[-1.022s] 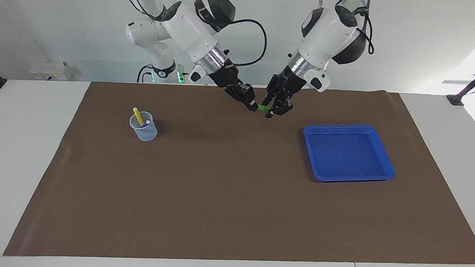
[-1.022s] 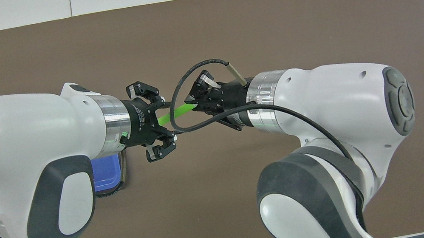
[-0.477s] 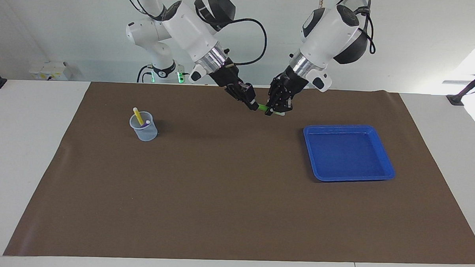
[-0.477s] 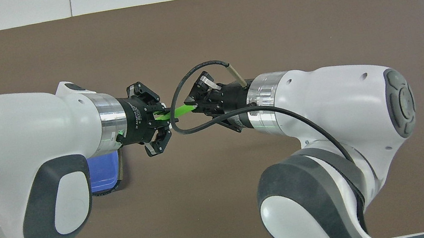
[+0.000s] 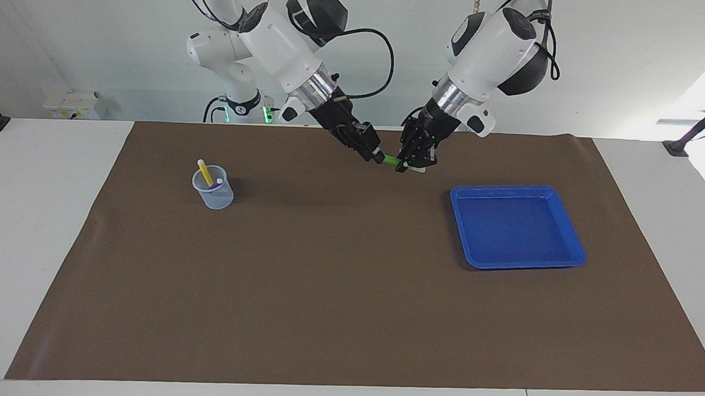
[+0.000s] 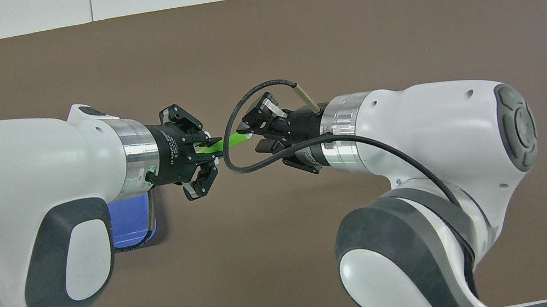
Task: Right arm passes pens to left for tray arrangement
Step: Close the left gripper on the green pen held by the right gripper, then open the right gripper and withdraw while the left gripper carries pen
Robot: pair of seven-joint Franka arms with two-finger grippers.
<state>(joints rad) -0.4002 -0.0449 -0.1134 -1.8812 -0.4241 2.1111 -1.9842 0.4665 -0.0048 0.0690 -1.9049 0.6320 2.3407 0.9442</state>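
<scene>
The green pen [image 5: 392,160] [image 6: 228,142] hangs in the air between both grippers, over the mat's robot-side middle. My left gripper [image 5: 413,162] [image 6: 211,150] is shut on the end with the pale tip. My right gripper [image 5: 373,154] [image 6: 251,135] is at the pen's other end, with its fingers apart around it. The yellow pen [image 5: 203,170] and the purple pen [image 5: 217,183] stand in a small translucent cup [image 5: 213,196] toward the right arm's end. The blue tray [image 5: 502,189] lies empty toward the left arm's end. In the overhead view only a corner of the tray [image 6: 131,227] shows under the left arm.
A brown mat [image 5: 326,291] covers most of the white table. The cup and its pens are hidden under the right arm in the overhead view. A black cable [image 6: 253,165] loops off the right wrist beside the pen.
My left gripper has closed on the green pen's tip end. My right gripper's fingers have spread apart at the other end. Both hands have stayed almost in place.
</scene>
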